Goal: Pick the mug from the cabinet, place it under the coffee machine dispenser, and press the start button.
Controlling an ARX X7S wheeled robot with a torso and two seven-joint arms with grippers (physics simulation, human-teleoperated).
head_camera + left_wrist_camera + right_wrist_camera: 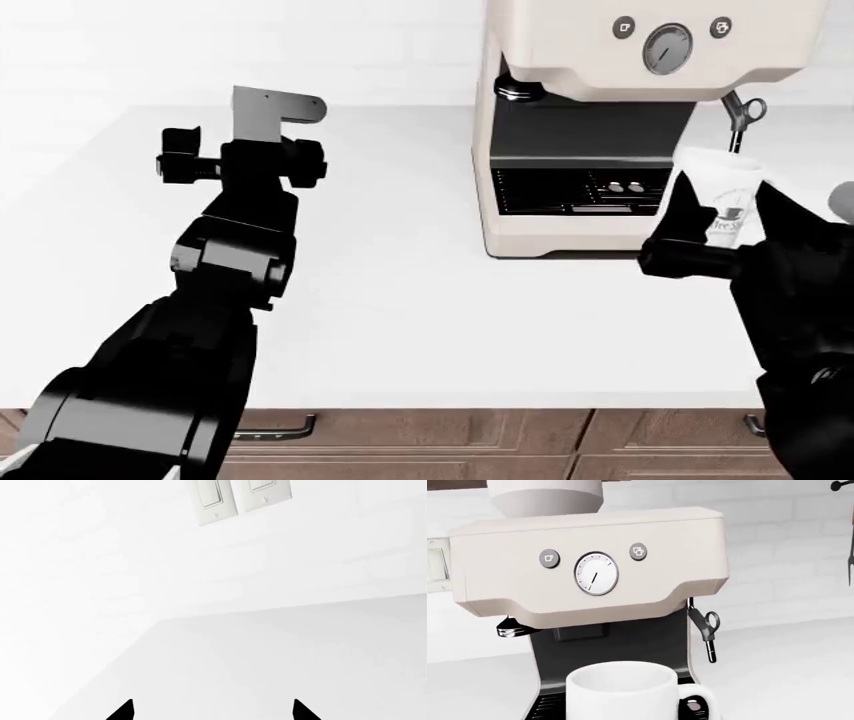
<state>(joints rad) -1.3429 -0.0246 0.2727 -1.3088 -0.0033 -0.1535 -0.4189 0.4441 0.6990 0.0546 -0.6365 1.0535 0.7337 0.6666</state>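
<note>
The right gripper [707, 215] holds the mug [721, 200], its jaws closed on the white cylinder, and keeps it raised off the desk [400, 320] in front of the right part of the coffee machine [587, 130]. In the head view the mug shows a small dark printed mark on its side and partly covers the machine's lower right corner. The chrome steam wand [742, 118] hangs just behind and above the jaws. The dispenser [518, 90], a short dark-and-chrome spout head, sits under the cream upper body at the machine's far side from the jaws, so the mug is well apart from it and not in the black recess. The drip tray [574, 190] lies below and beyond the held mug.

From the right wrist view the mug [624, 690] fills the lower middle with its open rim upward and its handle [697, 705] to one side; past it stand the round gauge [596, 573] between two round buttons [549, 558], the dispenser [514, 626] and the wand [707, 630].

The left gripper [274, 110] hovers over bare desk, well apart from the machine. Its jaws are spread and hold nothing: the left wrist view shows two black fingertips [123, 711] set wide apart, with white desk, a white wall and a pair of wall switches [240, 497] ahead of them. Brown drawer fronts [441, 440] run beneath the desk edge.
</note>
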